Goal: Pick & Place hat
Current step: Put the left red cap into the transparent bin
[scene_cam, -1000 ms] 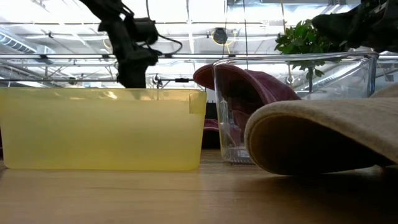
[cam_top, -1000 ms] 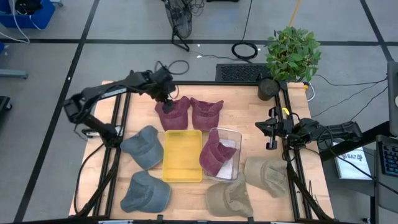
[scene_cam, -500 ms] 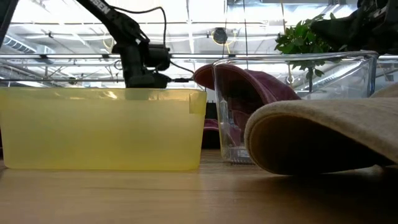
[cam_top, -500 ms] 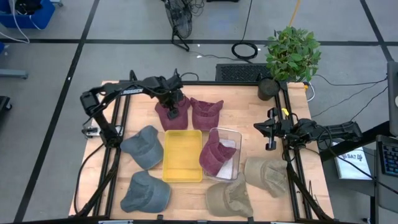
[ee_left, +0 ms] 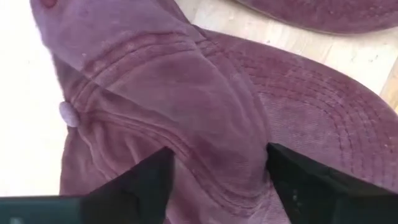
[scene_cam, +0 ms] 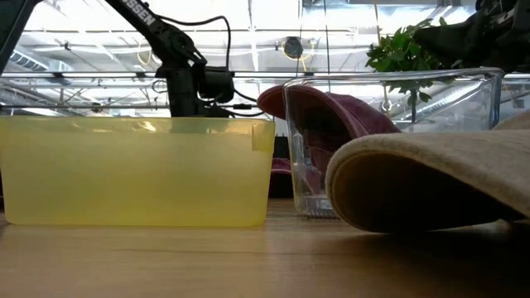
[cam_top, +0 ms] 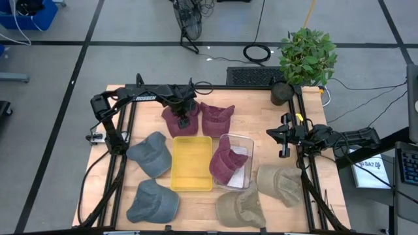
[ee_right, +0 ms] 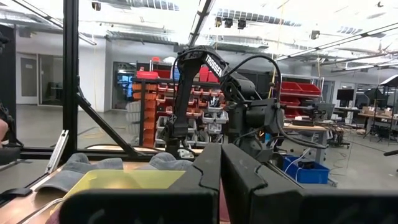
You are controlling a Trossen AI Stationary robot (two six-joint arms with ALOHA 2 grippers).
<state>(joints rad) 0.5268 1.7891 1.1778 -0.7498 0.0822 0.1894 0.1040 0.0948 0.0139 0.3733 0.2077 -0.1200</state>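
Two maroon hats lie crown up on the far middle of the table, one on the left and one on the right. My left gripper is open and points down over the left hat. In the left wrist view its fingers stand on either side of a raised fold of that hat's crown. A third maroon hat sits in a clear bin. My right gripper is shut and empty, held above the table's right side. My left gripper comes down from above on the left maroon hat's crown, near its top button. Its open fingers straddle a fold of the cloth. Whether the fingertips touch the cloth, I cannot tell. The hat lies on the table.
A yellow bin stands in the middle beside the clear bin. Two grey-blue hats lie at the near left, and two tan hats at the near right. A potted plant stands at the far right corner.
My left gripper has moved toward the table's near edge and down, from beside the left maroon hat's far edge to right over its crown. The hats have not moved.
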